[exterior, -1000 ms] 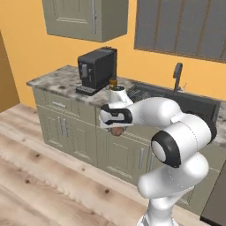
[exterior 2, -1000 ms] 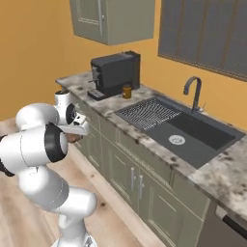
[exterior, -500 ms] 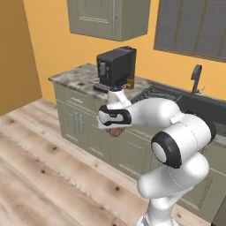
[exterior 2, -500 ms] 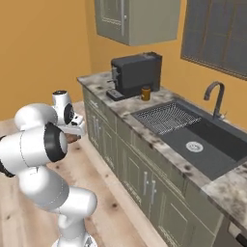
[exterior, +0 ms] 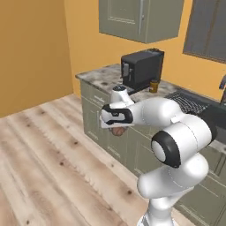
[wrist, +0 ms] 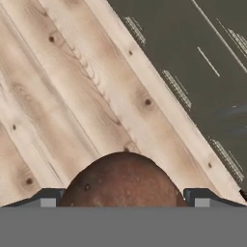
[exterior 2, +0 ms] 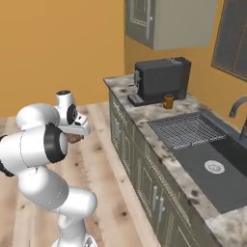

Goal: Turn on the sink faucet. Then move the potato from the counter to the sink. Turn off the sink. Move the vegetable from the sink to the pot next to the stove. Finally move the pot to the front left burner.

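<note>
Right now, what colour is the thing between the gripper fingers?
Reddish brown with dark specks: the potato, clearest in the hand view.

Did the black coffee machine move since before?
No. The coffee machine still stands by the cup on the counter corner; the camera moved.

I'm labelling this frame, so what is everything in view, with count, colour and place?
potato: one, brown, between the fingertips, over the wood floor
coffee machine: one, black, on the counter's far end
cup: one, amber, on the counter beside the coffee machine
sink: one, dark grey, set in the counter, ridged drainboard at its near side
faucet: one, dark, behind the sink
wall cabinet: one, grey-green, above the counter
gripper: one, dark tips, closed on the potato
</note>
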You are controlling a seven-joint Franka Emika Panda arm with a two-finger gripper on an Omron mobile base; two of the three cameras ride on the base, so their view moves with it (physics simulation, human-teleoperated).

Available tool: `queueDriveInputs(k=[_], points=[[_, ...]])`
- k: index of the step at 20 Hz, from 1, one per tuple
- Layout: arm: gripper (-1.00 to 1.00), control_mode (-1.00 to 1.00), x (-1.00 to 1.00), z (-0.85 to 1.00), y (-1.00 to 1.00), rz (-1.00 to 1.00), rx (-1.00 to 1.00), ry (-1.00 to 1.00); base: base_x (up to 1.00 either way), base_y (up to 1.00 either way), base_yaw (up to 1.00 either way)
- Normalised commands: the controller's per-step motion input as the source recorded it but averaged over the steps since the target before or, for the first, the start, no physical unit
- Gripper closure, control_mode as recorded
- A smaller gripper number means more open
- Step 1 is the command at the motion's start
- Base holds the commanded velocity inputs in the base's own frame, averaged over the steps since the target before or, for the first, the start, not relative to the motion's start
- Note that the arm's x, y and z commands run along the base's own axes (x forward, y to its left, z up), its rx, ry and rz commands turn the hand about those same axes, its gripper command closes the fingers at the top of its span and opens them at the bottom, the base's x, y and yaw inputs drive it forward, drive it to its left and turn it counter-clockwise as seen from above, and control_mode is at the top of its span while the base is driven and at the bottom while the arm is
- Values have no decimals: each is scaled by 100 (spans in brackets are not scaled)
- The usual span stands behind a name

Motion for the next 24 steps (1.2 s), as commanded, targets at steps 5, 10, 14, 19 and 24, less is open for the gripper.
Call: queueDriveInputs(k=[5, 10, 14, 19, 24], points=[[100, 100, 0, 0, 0, 0, 0, 0, 36, -45, 47], [100, 100, 0, 0, 0, 0, 0, 0, 1, -28, 30], [100, 100, 0, 0, 0, 0, 0, 0, 0, 29, 25], [100, 100, 0, 0, 0, 0, 0, 0, 5, 48, 28], [100, 100, 0, 0, 0, 0, 0, 0, 31, 40, 30]])
